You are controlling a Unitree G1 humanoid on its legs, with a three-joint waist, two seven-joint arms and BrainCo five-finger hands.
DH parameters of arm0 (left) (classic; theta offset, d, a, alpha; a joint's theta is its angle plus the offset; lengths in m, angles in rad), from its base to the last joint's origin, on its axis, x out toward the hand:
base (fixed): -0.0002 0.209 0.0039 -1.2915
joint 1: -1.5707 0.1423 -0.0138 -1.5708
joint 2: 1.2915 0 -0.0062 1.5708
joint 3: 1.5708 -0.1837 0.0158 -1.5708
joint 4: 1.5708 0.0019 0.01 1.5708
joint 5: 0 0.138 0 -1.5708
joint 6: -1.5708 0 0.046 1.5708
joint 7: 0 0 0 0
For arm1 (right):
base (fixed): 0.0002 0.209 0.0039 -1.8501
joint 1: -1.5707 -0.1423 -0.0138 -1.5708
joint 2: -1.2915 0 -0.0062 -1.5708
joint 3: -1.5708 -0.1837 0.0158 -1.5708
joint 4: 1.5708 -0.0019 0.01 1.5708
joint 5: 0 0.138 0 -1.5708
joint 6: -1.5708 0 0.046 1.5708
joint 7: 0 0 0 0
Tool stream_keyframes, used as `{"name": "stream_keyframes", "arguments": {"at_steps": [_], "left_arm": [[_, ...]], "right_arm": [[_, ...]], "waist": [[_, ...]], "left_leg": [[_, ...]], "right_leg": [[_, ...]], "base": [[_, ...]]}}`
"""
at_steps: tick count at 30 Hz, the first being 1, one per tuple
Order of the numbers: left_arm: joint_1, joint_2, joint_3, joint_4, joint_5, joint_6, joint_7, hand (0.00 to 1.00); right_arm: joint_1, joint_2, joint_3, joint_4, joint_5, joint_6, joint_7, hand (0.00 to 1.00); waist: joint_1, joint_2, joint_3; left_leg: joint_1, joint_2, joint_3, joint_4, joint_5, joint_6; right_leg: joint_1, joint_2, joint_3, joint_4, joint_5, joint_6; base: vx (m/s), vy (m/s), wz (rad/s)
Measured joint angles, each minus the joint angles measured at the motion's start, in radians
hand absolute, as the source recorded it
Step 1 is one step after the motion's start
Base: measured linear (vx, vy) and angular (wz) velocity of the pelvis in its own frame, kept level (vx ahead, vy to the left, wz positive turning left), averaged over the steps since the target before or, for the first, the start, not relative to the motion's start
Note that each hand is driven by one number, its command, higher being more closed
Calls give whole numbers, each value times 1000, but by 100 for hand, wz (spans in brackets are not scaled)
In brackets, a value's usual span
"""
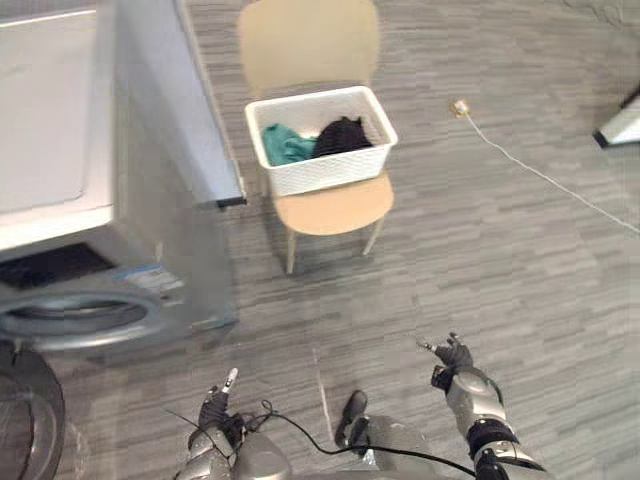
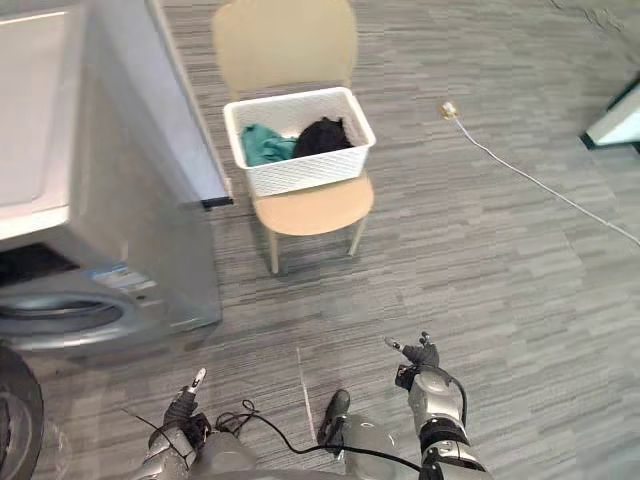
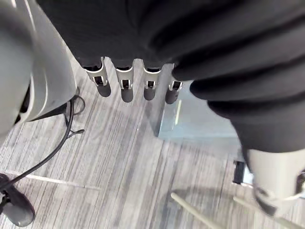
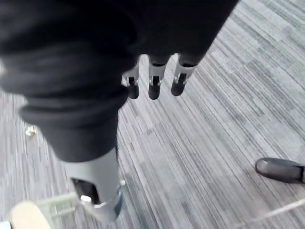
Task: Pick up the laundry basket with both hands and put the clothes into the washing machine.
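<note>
Left eye view: laundry basket (image 1: 325,172) lies long-side left-right; left robot hand (image 1: 213,409), right robot hand (image 1: 452,356) spread empty

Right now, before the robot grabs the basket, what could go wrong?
The white laundry basket sits on a wooden chair; an uneven lift might tip it and spill the teal garment and black garment. The washing machine stands close beside the basket, so the left hand might bump it reaching in. The right hand, like the left, is open and well short of the basket.
</note>
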Motion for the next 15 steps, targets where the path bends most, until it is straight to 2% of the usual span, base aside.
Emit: {"name": "stream_keyframes", "arguments": {"at_steps": [1,2,3,4,5,6,7,8,9,10,11,15], "left_arm": [[0,-8,0,4,-1,-2,0,0],[1,-12,-1,10,-6,-2,1,0],[3,-16,-2,10,-9,-3,1,0],[3,-24,-4,9,-11,-4,1,0],[3,-27,-6,8,-13,-6,1,0],[3,-27,-15,8,-24,-6,1,0],[5,-27,-17,8,-28,-7,1,0],[4,-28,-20,8,-32,-8,0,0],[4,-30,-21,8,-32,-8,0,0],[13,-34,-24,9,-43,-8,0,0],[17,-34,-31,11,-47,-8,0,0],[24,0,-92,29,-38,-10,-4,0]], "right_arm": [[20,-13,-7,-3,0,0,-7,0],[36,-23,-11,-6,1,-1,-16,0],[47,-29,-19,-6,1,-1,-19,0],[64,-40,-34,-7,3,-1,-34,0],[67,-40,-44,-7,4,-1,-37,0],[71,-37,-63,-6,7,-1,-40,0],[72,-23,-65,-6,10,0,-47,0],[66,-8,-61,-5,12,0,-58,0],[63,-2,-59,-5,12,0,-58,0],[48,11,-34,6,12,0,-58,0],[41,20,-21,6,12,0,-58,0],[33,79,67,-13,12,-1,-55,0]], "waist": [[2,0,0],[2,1,-1],[2,3,-4],[3,16,-14],[3,21,-17],[7,26,-20],[11,25,-25],[23,18,-31],[30,17,-33],[39,17,-33],[39,18,-32],[30,20,-36]], "left_leg": [[-10,-55,-105,20,-33,-8],[-21,-99,-158,29,-64,-16],[-32,-136,-186,29,-85,-14],[-77,-224,-238,13,-119,-17],[-93,-258,-259,-9,-121,-18],[-102,-318,-274,-78,-134,9],[-77,-339,-282,-131,-138,21],[-59,-352,-290,-168,-133,36],[-57,-353,-285,-167,-135,39],[-52,-350,-274,-138,-151,62],[-46,-345,-271,-126,-156,64],[-3,-312,-294,-80,-189,88]], "right_leg": [[30,-4,12,-15,-1,-1],[55,-7,15,-32,-1,-1],[69,-7,15,-50,-1,-1],[84,-5,13,-80,0,0],[84,-5,12,-82,1,2],[85,-4,12,-82,5,9],[86,-2,14,-87,8,14],[84,-2,24,-102,20,30],[86,-2,32,-112,27,34],[93,-3,47,-103,28,37],[92,-5,51,-83,28,37],[23,-41,69,188,14,63]], "base": [[120,-150,-33],[94,-78,-24],[107,-22,-9],[84,26,-4],[109,73,-1],[75,79,2],[110,91,-1],[84,68,-8],[110,115,-25],[78,110,-27],[83,152,-34],[23,109,4]]}}
